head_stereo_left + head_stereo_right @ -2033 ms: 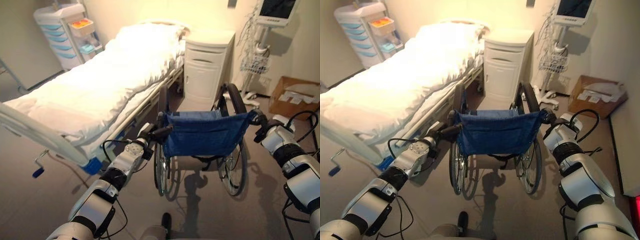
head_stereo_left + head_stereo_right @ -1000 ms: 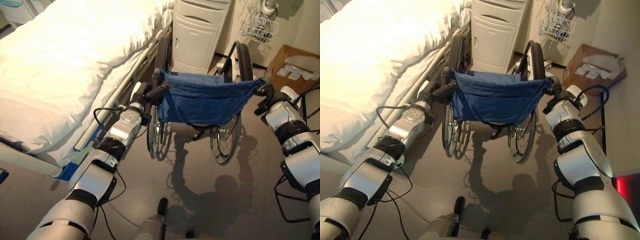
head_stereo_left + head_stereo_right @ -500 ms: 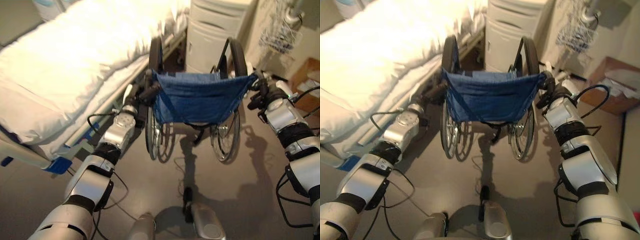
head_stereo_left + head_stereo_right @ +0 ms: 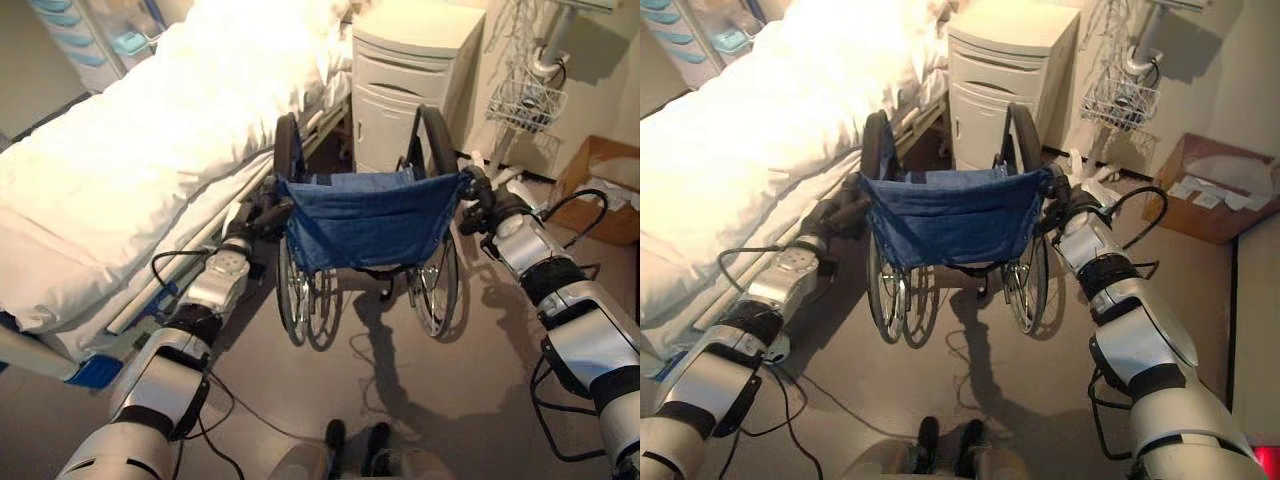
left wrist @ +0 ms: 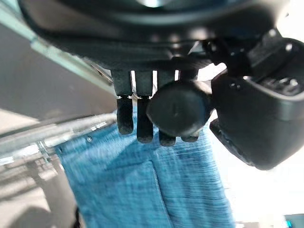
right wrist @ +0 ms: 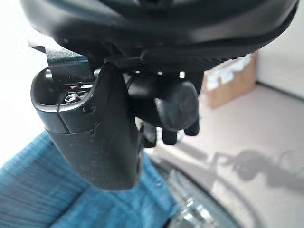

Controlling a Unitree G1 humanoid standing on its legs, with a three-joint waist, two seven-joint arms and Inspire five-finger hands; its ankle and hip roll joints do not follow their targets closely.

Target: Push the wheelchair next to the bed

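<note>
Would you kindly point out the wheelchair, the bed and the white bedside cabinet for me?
wheelchair (image 4: 365, 220), left eye view, on its blue fabric backrest.
bed (image 4: 150, 160), left eye view, on the white cover over the mattress.
bedside cabinet (image 4: 995, 75), right eye view, on its white drawer front.

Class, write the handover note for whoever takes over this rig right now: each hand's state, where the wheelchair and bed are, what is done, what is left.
Left hand: curled round the wheelchair's left push handle.
Right hand: curled round the right push handle.
Wheelchair: upright on the floor, blue backrest toward the robot, alongside the bed, its front facing the white bedside cabinet.
Done: chair is beside the bed.
Left: judge whether it sits close enough, nudge if not, then release.
</note>
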